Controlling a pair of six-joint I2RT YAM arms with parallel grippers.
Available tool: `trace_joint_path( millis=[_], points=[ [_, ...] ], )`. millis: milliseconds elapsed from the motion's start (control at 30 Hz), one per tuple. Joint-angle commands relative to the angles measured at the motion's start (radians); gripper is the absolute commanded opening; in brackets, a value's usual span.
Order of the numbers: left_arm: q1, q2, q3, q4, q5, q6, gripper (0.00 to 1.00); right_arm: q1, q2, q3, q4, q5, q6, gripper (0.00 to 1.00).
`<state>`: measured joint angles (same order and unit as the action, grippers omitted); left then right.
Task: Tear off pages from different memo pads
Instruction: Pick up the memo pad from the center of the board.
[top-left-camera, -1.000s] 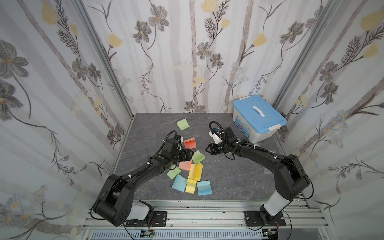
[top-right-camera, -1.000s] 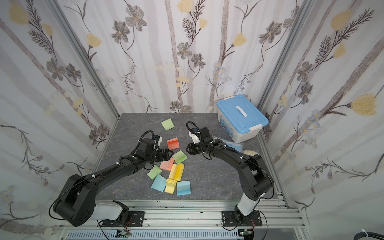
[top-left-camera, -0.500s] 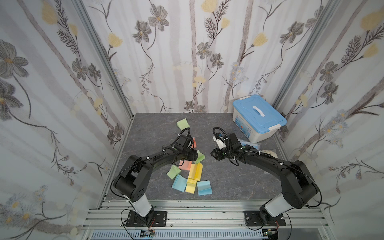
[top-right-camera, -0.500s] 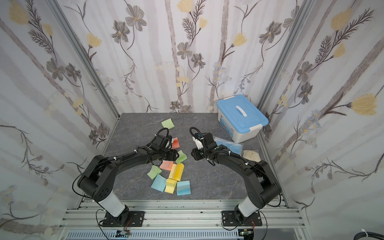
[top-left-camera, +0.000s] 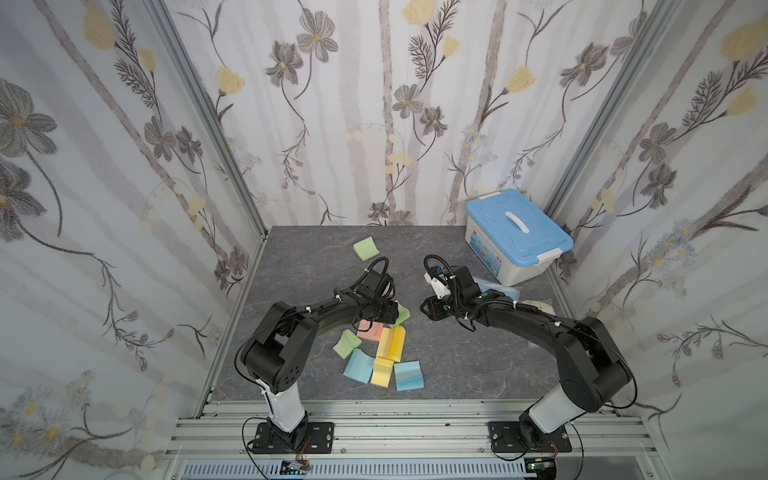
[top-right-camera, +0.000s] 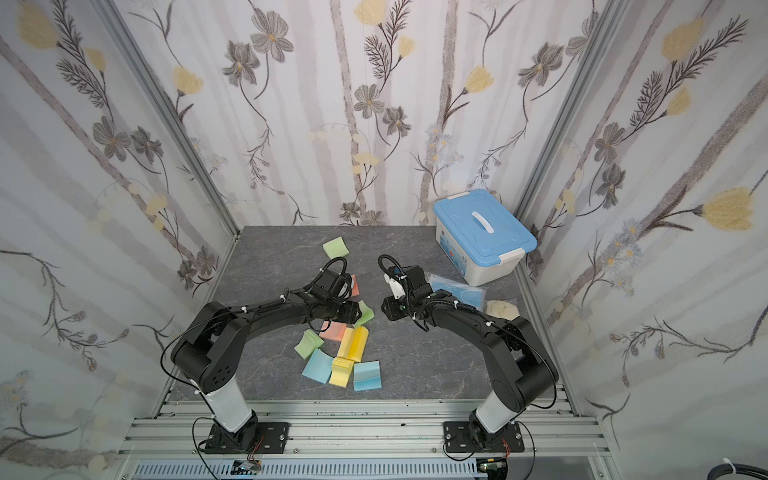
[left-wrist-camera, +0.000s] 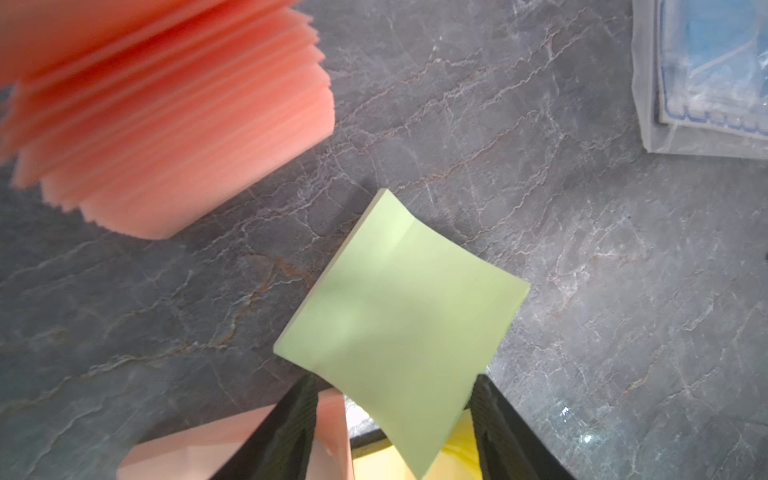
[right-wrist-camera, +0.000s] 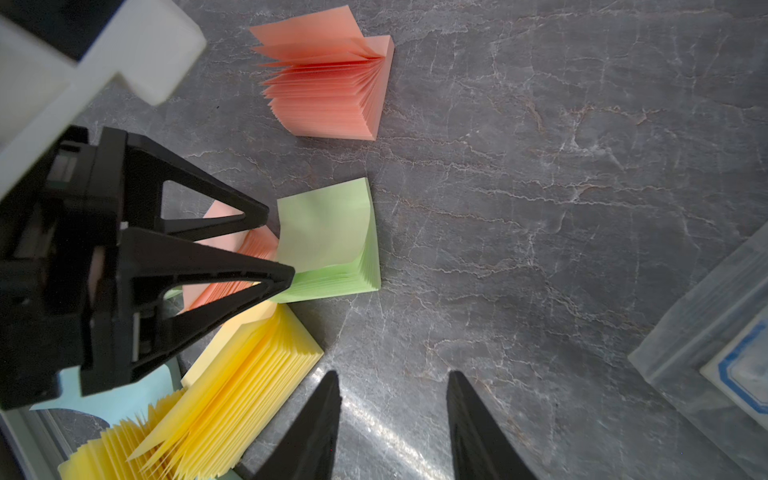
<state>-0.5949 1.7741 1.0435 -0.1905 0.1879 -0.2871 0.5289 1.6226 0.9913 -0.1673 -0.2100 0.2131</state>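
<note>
Several memo pads lie mid-table in both top views: a green one (top-left-camera: 365, 248) far back, a fanned salmon one (right-wrist-camera: 332, 83), and a near cluster of salmon (top-left-camera: 371, 331), green (top-left-camera: 347, 343), yellow (top-left-camera: 392, 343) and blue (top-left-camera: 408, 375) pads. My left gripper (top-left-camera: 394, 312) (left-wrist-camera: 395, 386) is open, its fingers (right-wrist-camera: 266, 216) straddling a corner of another green pad (left-wrist-camera: 399, 316) (right-wrist-camera: 332, 241) whose top page curls up between them. My right gripper (top-left-camera: 424, 309) (right-wrist-camera: 392, 382) is open over bare table, a short way from that pad, holding nothing.
A white box with a blue lid (top-left-camera: 517, 235) stands at the back right. A clear packet of blue masks (top-left-camera: 496, 286) and a pale lump (top-left-camera: 538, 307) lie beside the right arm. Floral walls enclose three sides.
My left gripper has swung from the salmon pad over to the green pad, and its jaws have narrowed. The right gripper has drawn back a little toward the front.
</note>
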Motion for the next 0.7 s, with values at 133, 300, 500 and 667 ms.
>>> trace_joint_path(
  millis=[133, 300, 500, 667],
  points=[
    [-0.005, 0.022, 0.022, -0.011, -0.020, 0.015, 0.60, 0.000, 0.016, 0.006, 0.015, -0.014, 0.007, 0.45],
    [-0.005, 0.018, 0.017, -0.002, -0.032, 0.007, 0.58, 0.000, 0.016, 0.006, 0.014, -0.014, 0.006, 0.45],
    [-0.005, -0.005, 0.007, 0.004, -0.126, -0.003, 0.53, 0.001, 0.020, 0.007, 0.014, -0.020, 0.004, 0.45],
    [-0.006, 0.000, 0.010, 0.002, -0.128, -0.002, 0.53, 0.017, 0.036, 0.024, 0.017, -0.057, -0.025, 0.45]
  ],
)
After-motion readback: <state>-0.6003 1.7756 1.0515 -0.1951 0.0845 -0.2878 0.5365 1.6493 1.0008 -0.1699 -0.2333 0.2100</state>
